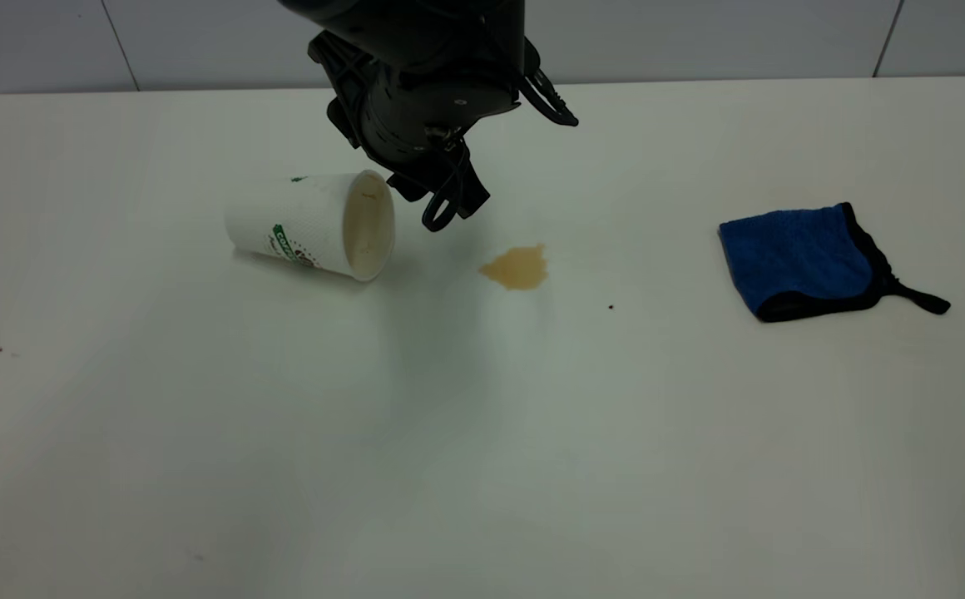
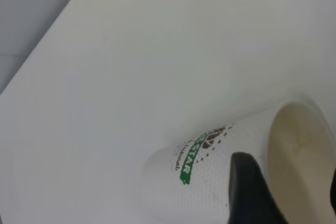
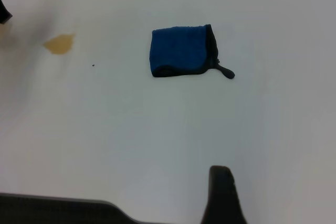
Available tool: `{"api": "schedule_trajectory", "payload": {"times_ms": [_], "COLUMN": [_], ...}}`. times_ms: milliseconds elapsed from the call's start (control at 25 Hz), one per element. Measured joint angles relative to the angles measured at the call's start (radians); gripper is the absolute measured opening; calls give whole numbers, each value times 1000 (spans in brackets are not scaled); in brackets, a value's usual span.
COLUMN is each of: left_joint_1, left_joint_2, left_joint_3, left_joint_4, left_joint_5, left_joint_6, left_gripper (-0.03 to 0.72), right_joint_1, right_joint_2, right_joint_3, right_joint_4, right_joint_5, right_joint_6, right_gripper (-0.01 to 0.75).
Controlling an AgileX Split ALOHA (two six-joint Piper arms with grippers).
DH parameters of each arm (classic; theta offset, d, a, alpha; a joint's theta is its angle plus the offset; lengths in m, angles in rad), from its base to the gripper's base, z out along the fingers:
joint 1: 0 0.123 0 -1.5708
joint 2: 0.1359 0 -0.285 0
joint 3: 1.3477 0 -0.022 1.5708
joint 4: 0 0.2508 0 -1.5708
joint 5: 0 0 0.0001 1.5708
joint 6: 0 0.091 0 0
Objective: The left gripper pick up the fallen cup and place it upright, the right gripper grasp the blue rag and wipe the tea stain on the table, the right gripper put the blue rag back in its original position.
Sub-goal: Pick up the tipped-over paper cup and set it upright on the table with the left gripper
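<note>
A white paper cup (image 1: 312,225) with green print lies on its side at the table's left, mouth toward the tea stain (image 1: 517,268). My left gripper (image 1: 437,204) hangs just right of the cup's mouth, open. In the left wrist view the cup (image 2: 210,177) fills the lower part. One finger (image 2: 247,187) is over its wall near the rim and the other is at the frame's edge, so the gripper (image 2: 290,182) is near the rim. The blue rag (image 1: 799,259) lies folded at the right. My right gripper (image 3: 281,182) is open and empty, well short of the rag (image 3: 181,51).
The white table (image 1: 482,433) ends at a grey wall behind. A tiny dark speck (image 1: 611,307) lies between stain and rag. The rag has a black trim and a loop tail (image 1: 927,299) pointing right. The stain also shows in the right wrist view (image 3: 59,43).
</note>
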Motion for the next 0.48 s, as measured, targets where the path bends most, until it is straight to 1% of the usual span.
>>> {"api": "schedule_trajectory", "payload": {"times_ms": [280, 480], "left_joint_1": [0, 7], "left_joint_2": [48, 67], "left_joint_3": [-17, -17], "left_joint_4": [10, 32], "left_joint_5": [70, 81], "left_joint_6": [-10, -51], "left_gripper": [406, 404], "right_joint_1": [0, 0], "right_joint_2": [0, 0], "right_joint_3": [0, 0], "right_joint_4": [0, 0], "right_joint_5": [0, 0], "right_joint_6": [0, 0], "right_gripper": [573, 573]}}
